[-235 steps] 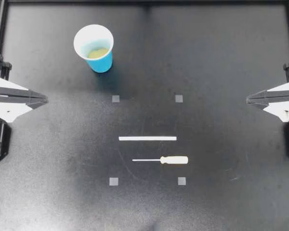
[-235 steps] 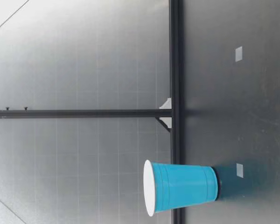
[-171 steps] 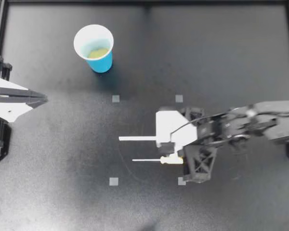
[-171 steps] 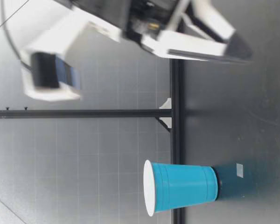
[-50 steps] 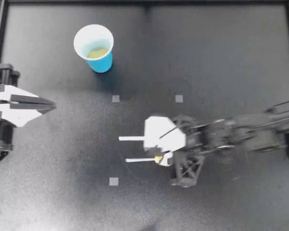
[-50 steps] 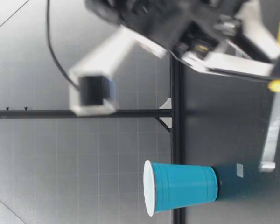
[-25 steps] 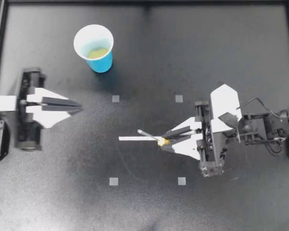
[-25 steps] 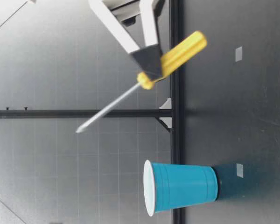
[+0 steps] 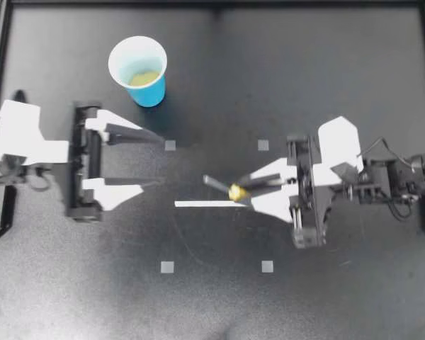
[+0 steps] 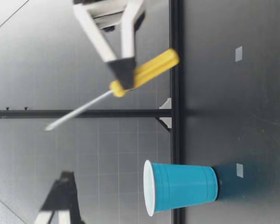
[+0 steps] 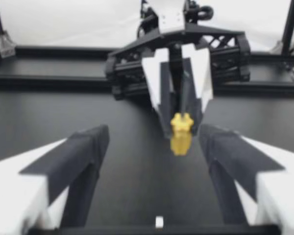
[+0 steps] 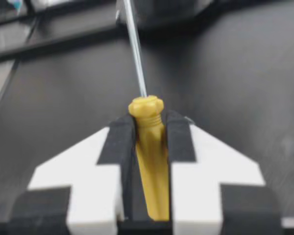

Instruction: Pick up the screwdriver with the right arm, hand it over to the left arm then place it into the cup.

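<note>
Spreading wide in the top view, left hand [image 9: 159,161] has advanced near the cup [image 9: 137,67], facing right hand [image 9: 242,191] clamped on the screwdriver [image 9: 227,188]. Low view: screwdriver airborne, tip higher than the cup's rim. Wrist views: handle pinched, shaft toward left hand, so handover looks imminent.

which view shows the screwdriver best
The low view: the whole screwdriver, yellow handle to shaft tip, held above the table. The top view foreshortens it in my right gripper; the right wrist view shows handle and shaft; the left wrist view its handle and the shaft rising above it.
</note>
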Robot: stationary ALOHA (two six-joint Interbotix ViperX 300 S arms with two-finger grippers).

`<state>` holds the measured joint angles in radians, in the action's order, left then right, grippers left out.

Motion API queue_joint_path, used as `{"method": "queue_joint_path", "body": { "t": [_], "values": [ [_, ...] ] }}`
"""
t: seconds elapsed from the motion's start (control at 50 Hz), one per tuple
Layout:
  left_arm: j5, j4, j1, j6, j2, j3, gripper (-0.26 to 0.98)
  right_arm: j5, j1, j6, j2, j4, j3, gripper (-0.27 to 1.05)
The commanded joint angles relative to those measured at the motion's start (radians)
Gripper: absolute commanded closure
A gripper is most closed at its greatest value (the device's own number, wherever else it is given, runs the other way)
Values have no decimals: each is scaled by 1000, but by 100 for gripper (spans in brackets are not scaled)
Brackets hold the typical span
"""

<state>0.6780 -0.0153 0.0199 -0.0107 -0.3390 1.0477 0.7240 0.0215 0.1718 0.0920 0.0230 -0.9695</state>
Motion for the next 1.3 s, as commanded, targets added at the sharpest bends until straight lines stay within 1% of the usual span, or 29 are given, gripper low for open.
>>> {"method": "queue_joint_path", "body": {
  "t": [0.0, 0.16, 0.38, 0.54, 0.8, 0.88, 0.94, 1.16, 1.22, 1.28],
  "values": [
    [35, 0, 0, 0, 17, -41, 4, 52, -17, -9, 11, 0, 21, 75],
    [127, 2, 2, 0, 71, -69, 4, 84, -32, -26, -15, 0, 54, 75],
    [227, 6, 0, -15, 133, -95, 4, 84, -41, -63, -61, 0, 124, 75],
    [249, 31, -2, -52, 155, -109, 5, 87, -54, -71, -83, 0, 163, 75],
    [273, 40, -2, -58, 166, -112, 7, 89, -58, -71, -107, 0, 196, 75],
    [282, 38, -2, -58, 166, -112, 13, 89, -58, -71, -107, 0, 198, 75],
    [287, 40, -2, -58, 166, -109, 21, 91, -58, -71, -104, 0, 196, 75],
    [290, 37, -2, -63, 166, -104, 60, 98, -60, -71, -97, 0, 198, 75],
    [288, 37, -2, -64, 166, -104, 66, 101, -60, -71, -98, 0, 196, 75],
    [288, 37, -2, -64, 167, -104, 69, 106, -58, -69, -98, 0, 196, 75]
  ]
}}
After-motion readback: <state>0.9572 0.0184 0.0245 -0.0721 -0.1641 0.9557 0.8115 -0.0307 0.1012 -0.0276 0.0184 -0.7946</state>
